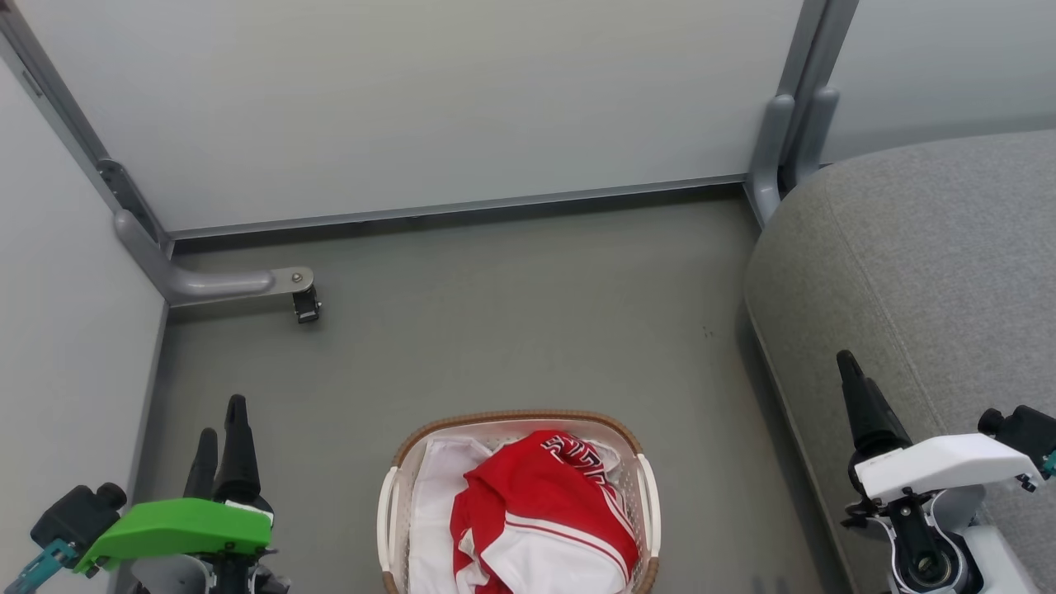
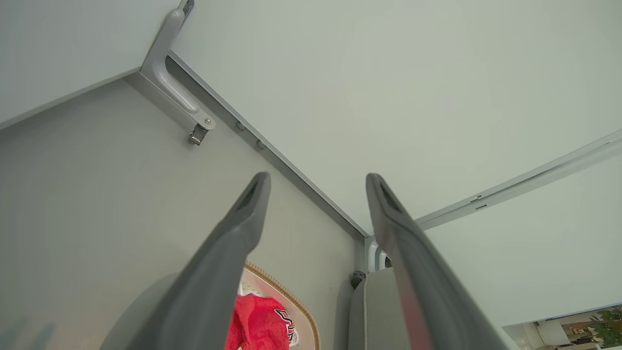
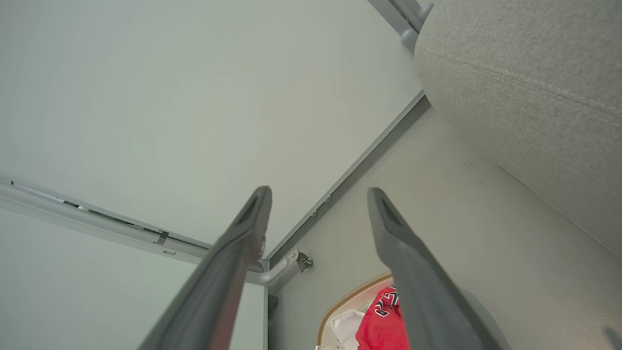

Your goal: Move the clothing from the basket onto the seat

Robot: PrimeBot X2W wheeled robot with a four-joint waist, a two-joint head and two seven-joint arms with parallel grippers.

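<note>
Left tool spread wide, nothing between its fingers, hanging over the grey floor at lower left of the head view. Right tool same, spread and empty, by the rounded edge of the large grey woven-fabric couch seat on my right. Small oval white perforated plastic basket with brown woven rim sits on the floor between my arms, nearer my body than either set of fingertips. Clothing is in it: soft red and white garment with thin stripes and lettering heaped on top, plain white cloth liner showing at its left. Second plain red piece: can't tell, red folds run together. No clothing on the seat part I see, so I judge the task not begun.

Key relation: garment lies right of and back from my left tool, left of and back from my right tool. Both point forward past it, toward the pale wall panels. Gaps look about even, left maybe a touch nearer. Seat is on the right, apart from the basket with bare floor between, so I judge the right arm the better pick: draw back, tip down into the basket, then swing right. Basket's near end is cut by the frame, long axis unclear.
</note>
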